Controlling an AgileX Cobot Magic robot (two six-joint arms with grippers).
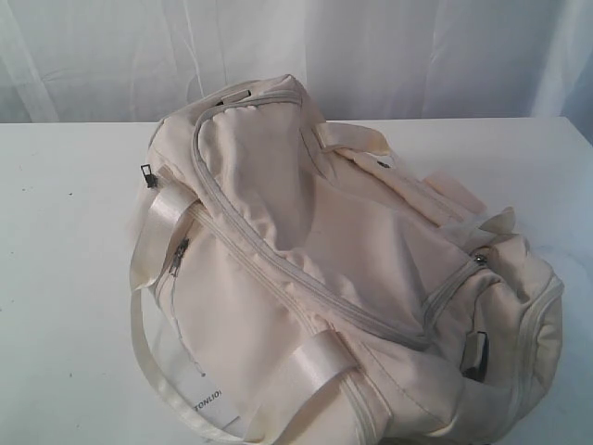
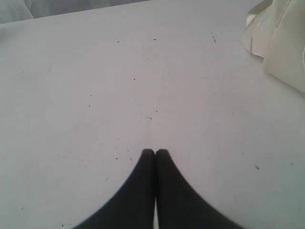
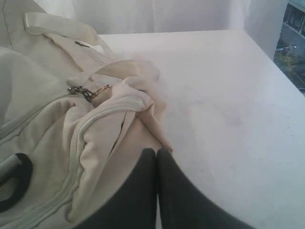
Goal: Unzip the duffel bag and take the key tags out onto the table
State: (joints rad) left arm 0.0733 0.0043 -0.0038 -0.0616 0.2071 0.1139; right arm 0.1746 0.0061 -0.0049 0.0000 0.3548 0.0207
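Observation:
The cream duffel bag [image 1: 334,269] lies across the white table [image 1: 65,241], its long curved zipper [image 1: 278,269] closed as far as I can see. The main zipper pull [image 1: 480,260] sits near the bag's right end; it shows as a small metal pull [image 3: 85,91] in the right wrist view. My left gripper [image 2: 155,151] is shut and empty over bare table [image 2: 119,95], with a corner of the bag [image 2: 281,43] off to one side. My right gripper [image 3: 157,150] is shut and empty beside the bag's [image 3: 62,124] end. The key tags are hidden. Neither arm shows in the exterior view.
A shiny webbing strap [image 1: 157,232] loops off the bag's left side onto the table. A dark handle loop [image 3: 16,183] sits on the bag's end. White curtains [image 1: 417,46] hang behind the table. The table's right edge [image 3: 279,64] runs well away from the bag.

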